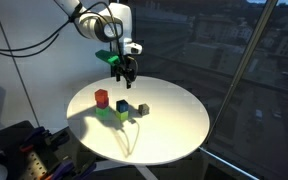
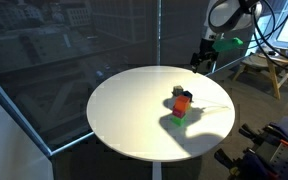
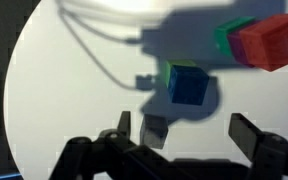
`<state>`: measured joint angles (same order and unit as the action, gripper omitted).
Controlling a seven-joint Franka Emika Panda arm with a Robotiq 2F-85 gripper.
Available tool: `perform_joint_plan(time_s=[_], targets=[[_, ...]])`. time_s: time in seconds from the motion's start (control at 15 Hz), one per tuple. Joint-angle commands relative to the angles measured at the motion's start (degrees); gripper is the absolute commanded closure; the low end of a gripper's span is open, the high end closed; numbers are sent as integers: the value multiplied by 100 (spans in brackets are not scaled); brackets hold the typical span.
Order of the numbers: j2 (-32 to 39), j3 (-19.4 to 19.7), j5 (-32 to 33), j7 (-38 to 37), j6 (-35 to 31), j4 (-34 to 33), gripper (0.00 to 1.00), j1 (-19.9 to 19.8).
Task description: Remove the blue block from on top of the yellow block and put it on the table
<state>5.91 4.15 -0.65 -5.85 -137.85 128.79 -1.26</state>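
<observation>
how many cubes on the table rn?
6 clear: red cube on magenta cube on green cube; blue block beside that stack; grey cube alone near it. Blue sits raised on a yellow block.

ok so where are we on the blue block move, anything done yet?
Done: nothing yet; the blue block still sits on the yellow block. In hand: the gripper hangs open above the blocks, touching nothing. Left: come down over the blue block, close, lift it off and set it on a bare part of the table.
</observation>
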Motion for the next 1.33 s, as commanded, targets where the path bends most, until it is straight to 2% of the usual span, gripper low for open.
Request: perform_joint_plan(time_s=[0.0, 0.67, 1.27], targets=[[390, -64, -95, -251, 224, -484, 0, -17], [1187, -69, -71, -492, 171, -968, 0, 12], [1476, -149, -40, -391, -302, -954, 0, 91]])
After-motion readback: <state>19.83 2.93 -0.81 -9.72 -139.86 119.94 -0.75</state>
